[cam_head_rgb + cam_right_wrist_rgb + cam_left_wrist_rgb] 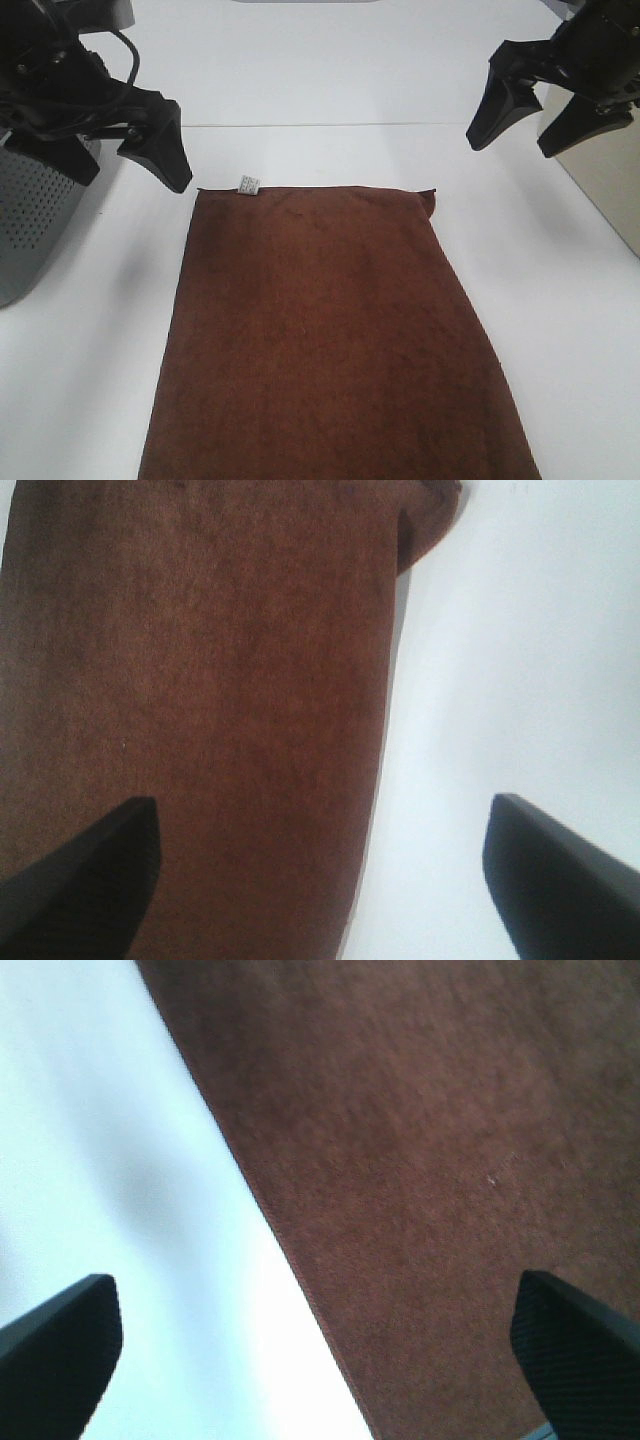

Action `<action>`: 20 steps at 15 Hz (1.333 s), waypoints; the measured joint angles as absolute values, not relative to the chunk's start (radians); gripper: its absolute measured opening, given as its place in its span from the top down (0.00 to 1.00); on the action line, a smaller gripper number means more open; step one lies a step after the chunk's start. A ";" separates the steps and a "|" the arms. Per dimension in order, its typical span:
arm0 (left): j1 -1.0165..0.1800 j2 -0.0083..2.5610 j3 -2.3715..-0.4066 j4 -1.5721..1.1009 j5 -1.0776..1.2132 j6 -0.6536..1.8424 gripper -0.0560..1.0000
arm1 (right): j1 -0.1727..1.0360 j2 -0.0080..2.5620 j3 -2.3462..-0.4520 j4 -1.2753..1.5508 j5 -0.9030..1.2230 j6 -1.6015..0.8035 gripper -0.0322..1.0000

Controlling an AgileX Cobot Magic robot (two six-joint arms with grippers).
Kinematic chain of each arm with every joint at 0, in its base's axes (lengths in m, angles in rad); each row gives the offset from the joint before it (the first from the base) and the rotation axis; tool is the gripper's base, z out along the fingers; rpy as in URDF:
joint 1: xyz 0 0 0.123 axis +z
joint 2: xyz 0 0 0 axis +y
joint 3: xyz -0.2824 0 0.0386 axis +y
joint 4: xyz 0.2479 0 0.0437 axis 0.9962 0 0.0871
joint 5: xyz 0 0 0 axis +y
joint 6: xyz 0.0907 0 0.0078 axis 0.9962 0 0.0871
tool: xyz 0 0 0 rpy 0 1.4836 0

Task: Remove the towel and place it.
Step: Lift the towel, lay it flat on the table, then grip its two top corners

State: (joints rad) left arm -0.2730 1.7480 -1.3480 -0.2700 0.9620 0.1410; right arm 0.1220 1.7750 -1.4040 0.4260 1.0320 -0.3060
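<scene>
The dark brown towel [325, 330] lies flat and spread out on the white table [560, 330], running to the near edge of the exterior view. Its small white tag [249, 183] sits on the far short edge, and the far right corner [428, 200] is slightly folded. My left gripper [115, 160] hangs open and empty above the table, just off the towel's far left corner. My right gripper [530, 125] hangs open and empty off the far right corner. The left wrist view shows the towel's left edge [440, 1160]. The right wrist view shows its right edge [200, 700].
A grey perforated basket [30, 225] stands at the left edge beside my left arm. A beige box-like object [605, 175] stands at the right edge under my right arm. The white table extends behind the towel.
</scene>
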 joint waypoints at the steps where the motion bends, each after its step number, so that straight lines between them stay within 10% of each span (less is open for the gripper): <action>1: -0.249 1.774 -1.365 -0.281 0.954 0.152 0.01 | 0.118 1.841 -1.472 0.440 1.067 -0.330 0.16; 20: -0.195 2.426 -1.948 -0.350 0.968 0.188 0.01 | -0.009 2.461 -1.924 0.611 1.110 -0.440 0.13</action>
